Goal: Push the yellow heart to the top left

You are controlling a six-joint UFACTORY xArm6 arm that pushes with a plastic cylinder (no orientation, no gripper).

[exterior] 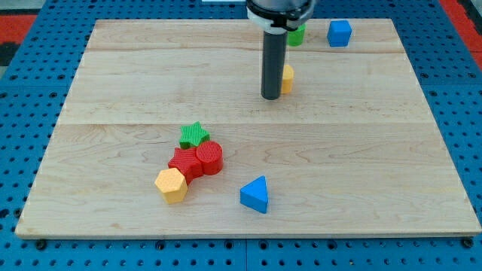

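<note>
A yellow block (287, 78), partly hidden behind the rod so its heart shape cannot be made out, lies right of the board's upper middle. My tip (270, 96) rests on the board just to its left, touching or almost touching it. The rod rises from there to the view's top.
A green block (296, 35) and a blue cube (339, 33) sit near the board's top edge. A green star (193, 135), a red star (184, 162), a red cylinder (210, 157) and a yellow hexagon (172, 185) cluster at lower left. A blue triangle (255, 194) lies right of them.
</note>
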